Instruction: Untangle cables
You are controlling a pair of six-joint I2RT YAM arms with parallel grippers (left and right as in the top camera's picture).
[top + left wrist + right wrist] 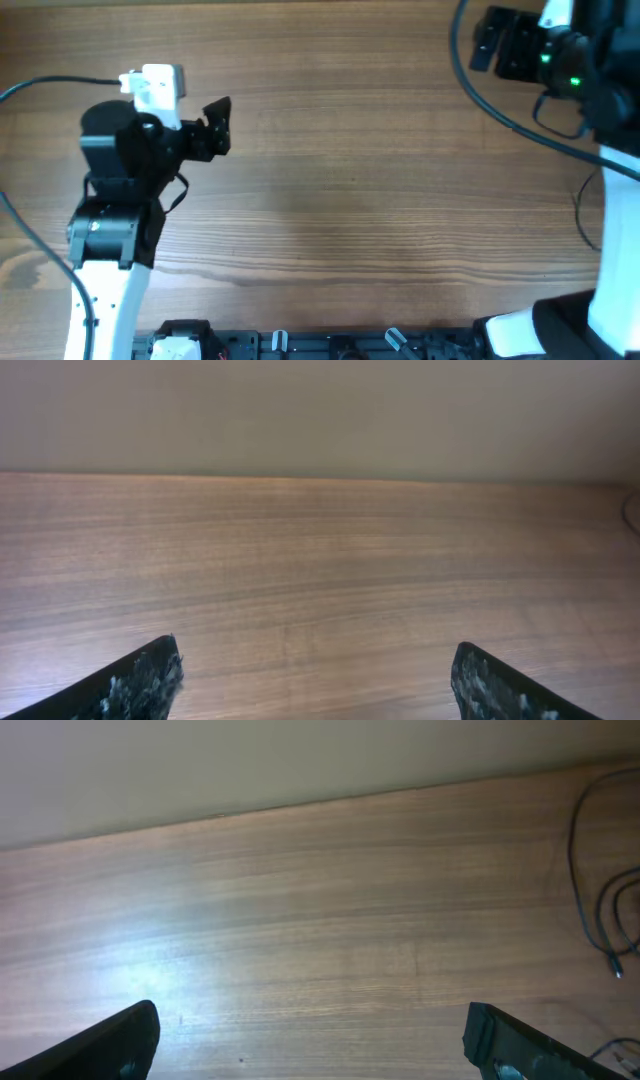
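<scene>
The cables [574, 845] show as thin black wires at the right edge of the right wrist view, one ending in a small plug [617, 970]. A thin black loop [581, 205] also lies by the right arm in the overhead view. My right gripper [310, 1040] is open over bare wood, well left of those wires, and sits at the table's far right corner [482, 40]. My left gripper [222, 125] points right at the left side. It is open too [315, 680], with only wood between its fingers.
The wooden table [380, 180] stretches between the two arms. A thick black arm cable [500, 110] runs across the far right corner. The table's far edge meets a pale wall [320, 410]. A dark rail with fittings [330, 345] lines the near edge.
</scene>
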